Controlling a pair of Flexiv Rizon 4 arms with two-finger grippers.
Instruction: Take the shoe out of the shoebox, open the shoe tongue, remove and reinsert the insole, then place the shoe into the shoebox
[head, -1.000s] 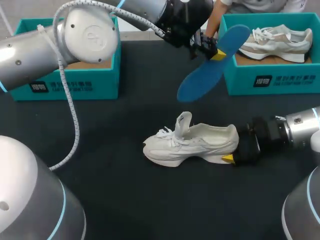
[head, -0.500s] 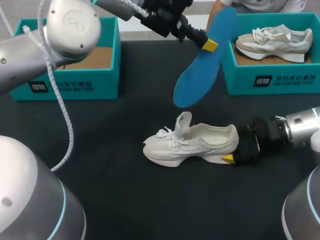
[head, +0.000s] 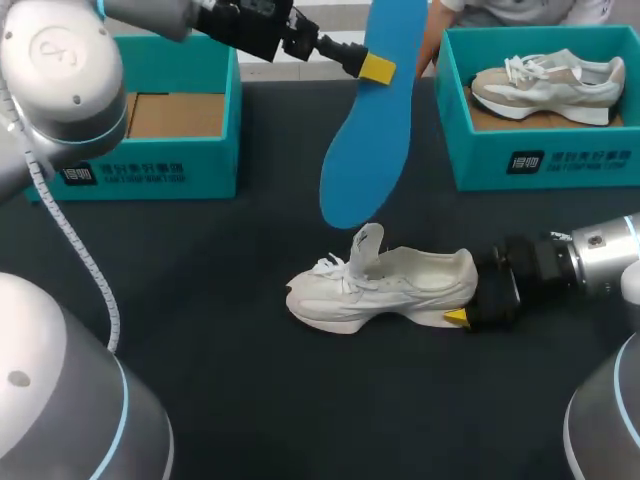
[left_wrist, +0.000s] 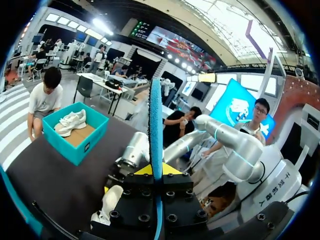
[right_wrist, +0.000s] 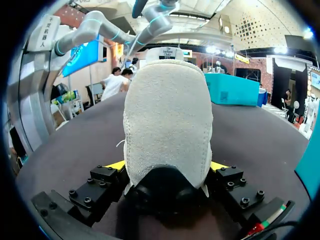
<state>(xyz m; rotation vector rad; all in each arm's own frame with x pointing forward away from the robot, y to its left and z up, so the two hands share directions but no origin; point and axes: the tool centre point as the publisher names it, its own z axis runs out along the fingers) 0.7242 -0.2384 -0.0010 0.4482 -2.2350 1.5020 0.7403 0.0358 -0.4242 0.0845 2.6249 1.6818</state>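
Observation:
A white shoe lies on its sole on the dark table, toe to the left, tongue pulled up. My right gripper is shut on its heel; in the right wrist view the heel fills the space between the right gripper fingers. The blue insole hangs nearly upright above the shoe's tongue. My left gripper is shut on it near its upper end. Seen edge-on in the left wrist view, the insole stands in the left gripper.
An open teal shoebox with a bare cardboard floor stands at the back left. A second teal box at the back right holds a beige-and-white shoe. A person's forearm is at the far edge beside it.
My left arm has drawn back to the left and upward with the insole, which swung from a slant to nearly upright over the shoe. The right gripper and shoe have not moved.

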